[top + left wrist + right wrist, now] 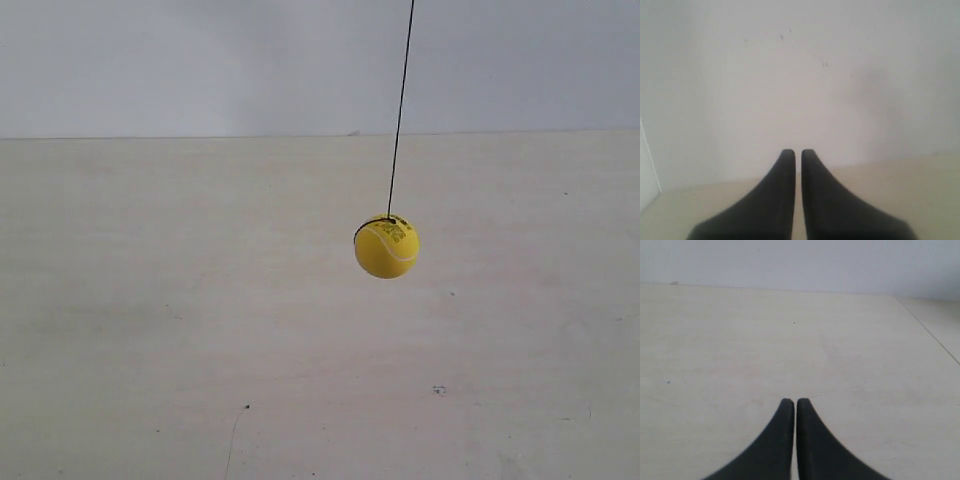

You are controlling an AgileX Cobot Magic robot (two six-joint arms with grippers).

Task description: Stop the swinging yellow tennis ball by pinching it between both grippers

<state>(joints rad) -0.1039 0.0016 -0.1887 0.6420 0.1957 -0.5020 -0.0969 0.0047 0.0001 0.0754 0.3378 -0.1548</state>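
The yellow tennis ball [386, 247] hangs, its string [400, 110] cut off above; the left gripper [798, 152] and right gripper [791, 401] are clenched, empty.

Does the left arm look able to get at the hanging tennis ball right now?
Probably, but not at once: nothing crowds the yellow tennis ball on its string, yet the left pincer is shut, faces a wall, and its view lacks the ball.
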